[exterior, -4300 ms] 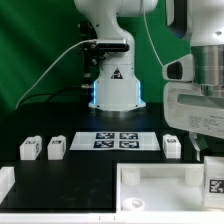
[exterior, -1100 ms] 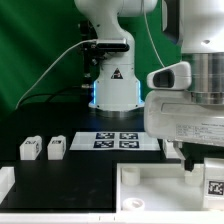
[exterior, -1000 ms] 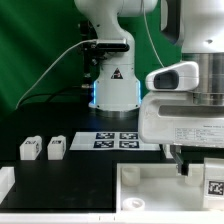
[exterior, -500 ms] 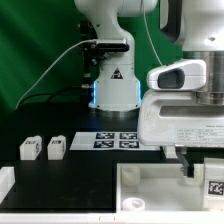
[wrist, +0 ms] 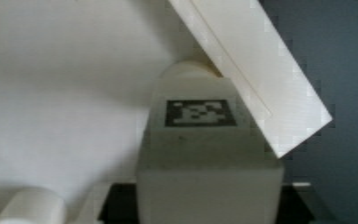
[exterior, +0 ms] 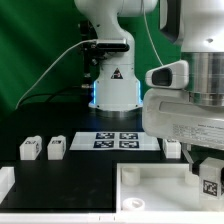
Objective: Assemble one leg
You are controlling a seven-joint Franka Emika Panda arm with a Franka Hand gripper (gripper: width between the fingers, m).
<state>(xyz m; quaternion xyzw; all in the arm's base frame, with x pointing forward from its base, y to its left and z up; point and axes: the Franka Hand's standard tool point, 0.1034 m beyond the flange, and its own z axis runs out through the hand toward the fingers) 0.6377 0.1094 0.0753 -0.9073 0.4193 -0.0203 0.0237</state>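
My gripper [exterior: 207, 176] is low over the right side of the large white rimmed panel [exterior: 150, 183], at the exterior view's right. It is shut on a leg [exterior: 210, 186], a small white block whose black-and-white tag sits tilted. In the wrist view the leg [wrist: 202, 160] fills the space between the dark fingers [wrist: 123, 203], with its tag facing the camera. The panel's flat face [wrist: 69, 80] and raised rim [wrist: 247, 60] lie behind it. Three more legs lie on the black table: two at the left [exterior: 29, 148] [exterior: 56, 147] and one at the right [exterior: 172, 148].
The marker board [exterior: 118, 140] lies flat in front of the robot base [exterior: 112, 85]. A white part [exterior: 5, 181] sits at the exterior view's lower left edge. A round white socket [wrist: 23, 206] of the panel shows beside the held leg.
The hand came down from higher up over the leg on the panel's right side. In the last half second the leg's tag tilted and shifted slightly left between the fingers.
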